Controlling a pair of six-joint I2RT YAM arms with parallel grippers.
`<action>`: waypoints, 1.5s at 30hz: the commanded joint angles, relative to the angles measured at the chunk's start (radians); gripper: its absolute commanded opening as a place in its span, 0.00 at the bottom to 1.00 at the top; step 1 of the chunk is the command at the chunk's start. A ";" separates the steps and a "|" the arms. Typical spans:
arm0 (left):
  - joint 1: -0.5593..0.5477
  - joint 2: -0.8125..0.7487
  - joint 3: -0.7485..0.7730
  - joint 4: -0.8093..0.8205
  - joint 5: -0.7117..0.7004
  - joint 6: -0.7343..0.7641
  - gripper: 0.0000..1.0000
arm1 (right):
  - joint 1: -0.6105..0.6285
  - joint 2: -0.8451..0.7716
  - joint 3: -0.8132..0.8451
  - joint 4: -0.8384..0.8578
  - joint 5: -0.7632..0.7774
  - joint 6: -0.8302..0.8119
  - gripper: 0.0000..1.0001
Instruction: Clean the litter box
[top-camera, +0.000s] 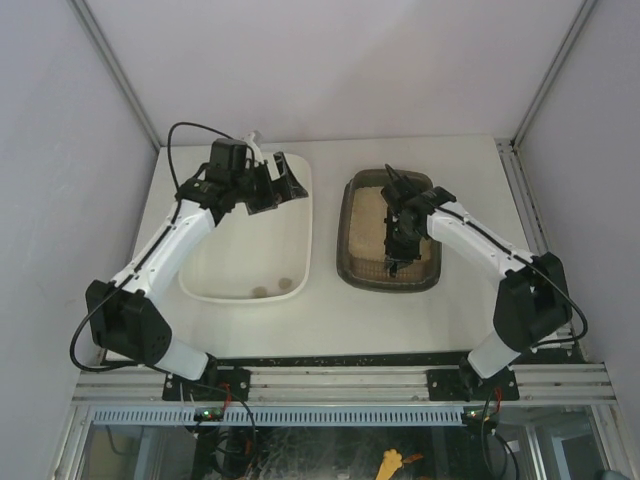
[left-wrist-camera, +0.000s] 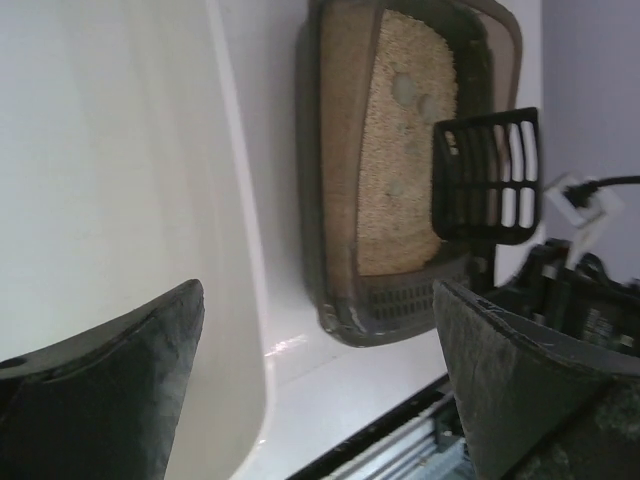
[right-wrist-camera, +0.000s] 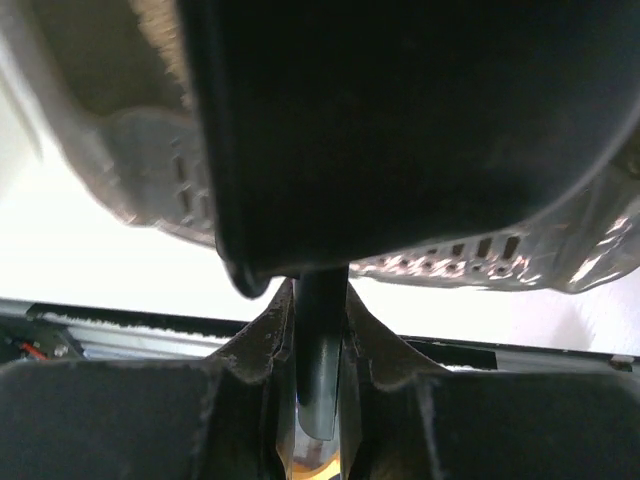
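Top external view: white table (top-camera: 330, 330) carries a cream-white tub (top-camera: 306, 235) on the left, with two small brown clumps (top-camera: 262, 292) at its near end. Litter box (top-camera: 350, 250) sits right of the tub, apart from it and upright. Its long axis runs near to far, with beige litter (top-camera: 368, 215) inside. Right gripper (top-camera: 398, 238) is clamped on the handle of the black slotted scoop (left-wrist-camera: 488, 175), over the litter. Left gripper (top-camera: 278, 183) stands wide, holding nothing, over the tub's far end.

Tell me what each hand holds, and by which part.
The right hand grips the black scoop by its handle, above the litter box. The left hand is open and empty.
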 joint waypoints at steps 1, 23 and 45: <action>-0.022 -0.009 -0.053 0.149 0.127 -0.184 1.00 | -0.039 0.052 0.024 -0.037 0.057 0.040 0.00; 0.131 -0.263 -0.285 0.085 0.070 -0.046 1.00 | -0.146 0.357 0.265 -0.073 0.099 -0.007 0.00; 0.144 -0.256 -0.301 0.108 0.059 -0.053 1.00 | -0.109 0.486 0.332 -0.017 -0.094 -0.030 0.00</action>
